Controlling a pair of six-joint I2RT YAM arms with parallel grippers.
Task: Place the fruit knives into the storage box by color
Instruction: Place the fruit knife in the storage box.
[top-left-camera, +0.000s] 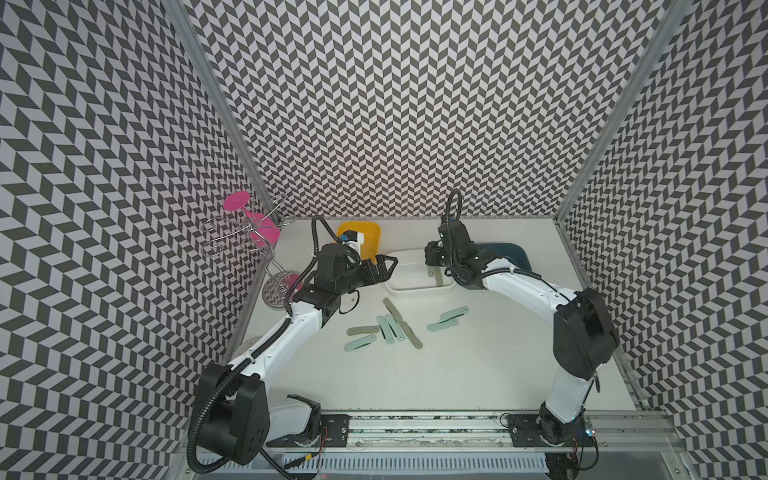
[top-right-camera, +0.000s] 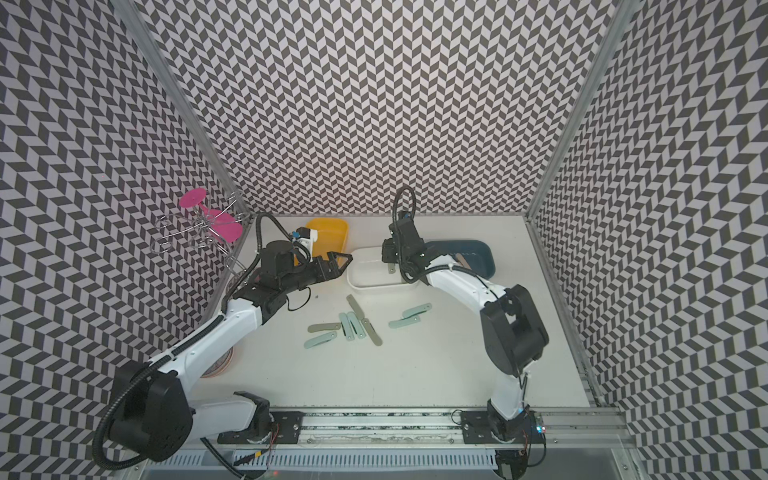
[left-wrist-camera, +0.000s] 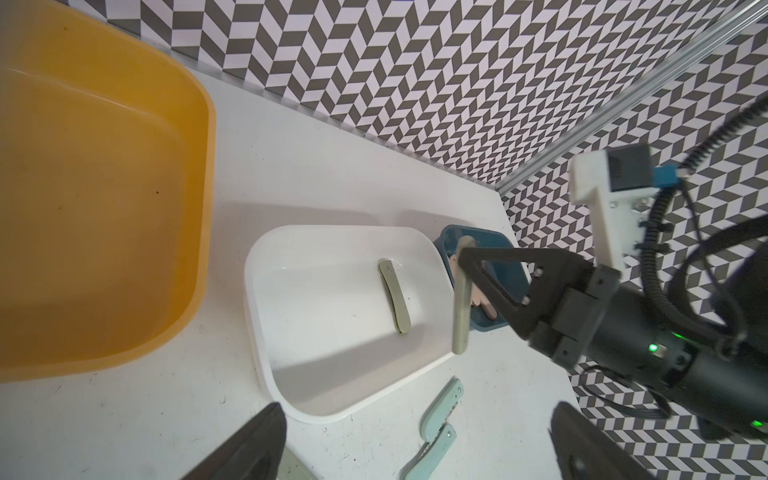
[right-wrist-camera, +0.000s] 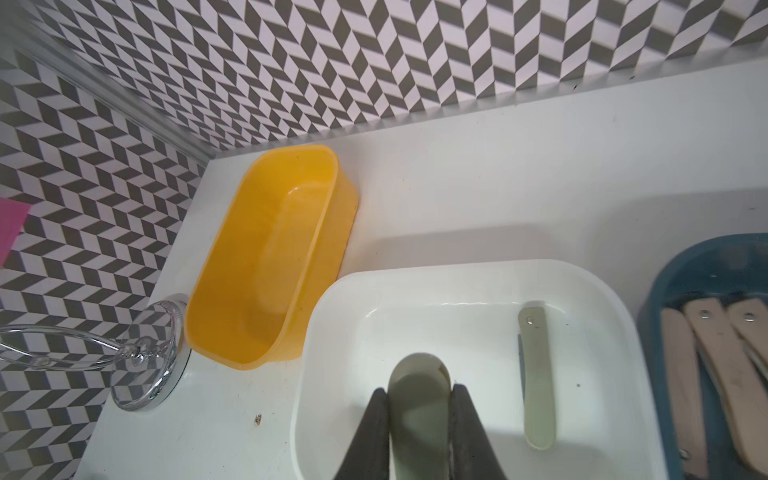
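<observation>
Though slim, flat sage-green knife (right-wrist-camera: 419, 415)

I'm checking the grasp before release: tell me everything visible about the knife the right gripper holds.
The held knife is a flat, matte sage grey-green bar with a rounded end, plastic-looking. The right gripper is shut on it, fingers pressing its two sides near one end, the free end pointing down over the white box. It hangs clear of the second grey-green knife lying on the box floor; only the fingers visibly touch it.
</observation>
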